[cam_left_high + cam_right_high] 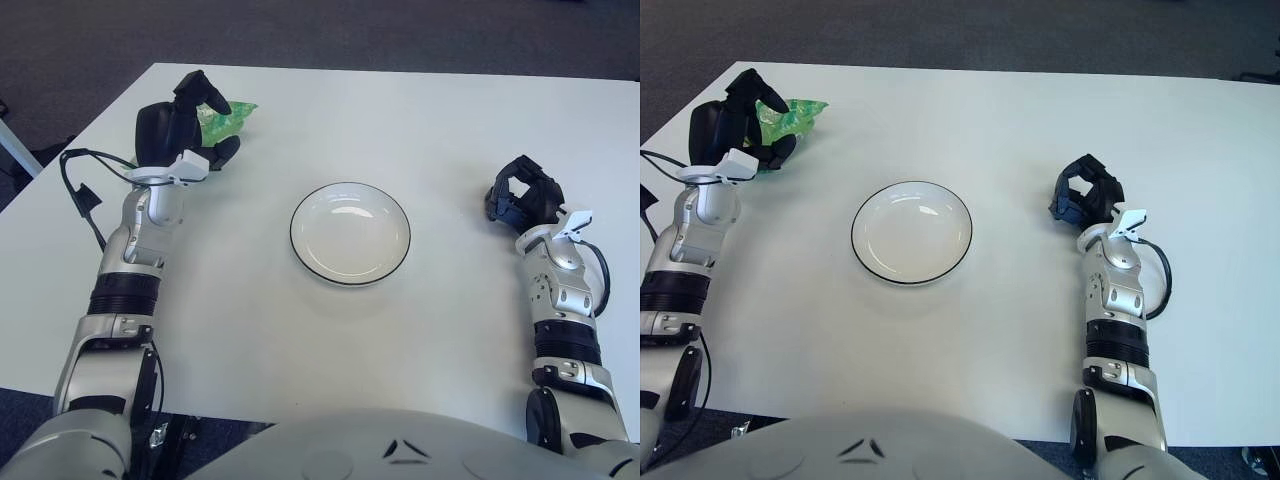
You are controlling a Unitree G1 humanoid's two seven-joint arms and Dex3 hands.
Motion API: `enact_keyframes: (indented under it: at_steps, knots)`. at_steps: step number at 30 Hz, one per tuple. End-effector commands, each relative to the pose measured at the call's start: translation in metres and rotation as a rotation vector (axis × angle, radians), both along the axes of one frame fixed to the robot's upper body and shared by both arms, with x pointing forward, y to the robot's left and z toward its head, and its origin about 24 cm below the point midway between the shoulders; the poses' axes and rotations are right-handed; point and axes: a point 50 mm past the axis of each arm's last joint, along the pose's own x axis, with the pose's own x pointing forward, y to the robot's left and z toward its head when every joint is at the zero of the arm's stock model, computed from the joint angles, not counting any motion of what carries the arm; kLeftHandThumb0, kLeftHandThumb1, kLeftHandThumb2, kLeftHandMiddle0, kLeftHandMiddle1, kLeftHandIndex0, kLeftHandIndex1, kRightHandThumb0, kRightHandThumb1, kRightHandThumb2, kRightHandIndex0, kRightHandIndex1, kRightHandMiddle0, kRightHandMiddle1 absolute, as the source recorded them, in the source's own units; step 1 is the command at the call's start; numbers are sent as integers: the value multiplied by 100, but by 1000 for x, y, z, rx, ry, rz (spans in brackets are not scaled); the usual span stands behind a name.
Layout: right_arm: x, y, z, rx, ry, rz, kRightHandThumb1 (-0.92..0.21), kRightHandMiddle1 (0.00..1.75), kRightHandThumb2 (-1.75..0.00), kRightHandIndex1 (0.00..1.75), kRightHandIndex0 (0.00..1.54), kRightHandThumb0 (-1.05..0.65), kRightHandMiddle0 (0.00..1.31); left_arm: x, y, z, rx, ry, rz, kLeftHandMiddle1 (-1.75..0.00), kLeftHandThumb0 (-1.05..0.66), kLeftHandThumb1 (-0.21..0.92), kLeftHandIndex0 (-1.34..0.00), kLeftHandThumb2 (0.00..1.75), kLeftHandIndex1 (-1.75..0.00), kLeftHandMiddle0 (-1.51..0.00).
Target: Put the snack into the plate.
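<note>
I see my left hand [185, 125] covering the green snack bag [226, 115], grip unclear, while my right hand [522, 195] sits curled and empty beside the plate [350, 233].

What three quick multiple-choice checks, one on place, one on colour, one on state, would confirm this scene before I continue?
1. Where is the left hand?
A. Over the snack bag at the table's far left
B. Inside the plate
C. Beside the right hand

2. What colour is the snack bag?
A. Red
B. Green
C. Blue

3. What is in the plate?
A. The snack bag
B. A cup
C. Nothing

Answers: 1 A, the hand covers most of the bag near the far-left corner. 2 B, green wrapper shows past the fingers. 3 C, its white bowl is bare; the right hand shows idle to its right.
</note>
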Motion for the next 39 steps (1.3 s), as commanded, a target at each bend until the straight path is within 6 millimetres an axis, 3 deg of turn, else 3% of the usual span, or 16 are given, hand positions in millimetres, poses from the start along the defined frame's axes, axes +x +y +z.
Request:
enact_keyframes:
  at_steps: [1, 36, 38, 39]
  knots:
    - [-9, 5, -30, 43, 133, 2, -35, 175, -128, 175, 130, -47, 59, 0, 2, 2, 12, -12, 2, -175, -46, 37, -57, 124, -175, -123]
    - [-12, 3, -31, 32, 143, 13, -35, 175, -128, 175, 131, -47, 59, -1, 1, 1, 13, -15, 0, -175, -46, 37, -57, 125, -175, -123]
    - [-11, 3, -31, 32, 142, 15, -36, 175, -127, 175, 131, -47, 58, 20, -3, 19, 223, -68, 109, -175, -46, 38, -56, 124, -175, -121]
    - [-11, 3, -31, 31, 142, 15, -36, 175, -127, 175, 131, -47, 58, 30, -4, 30, 338, -108, 172, -175, -45, 42, -53, 119, -175, -112]
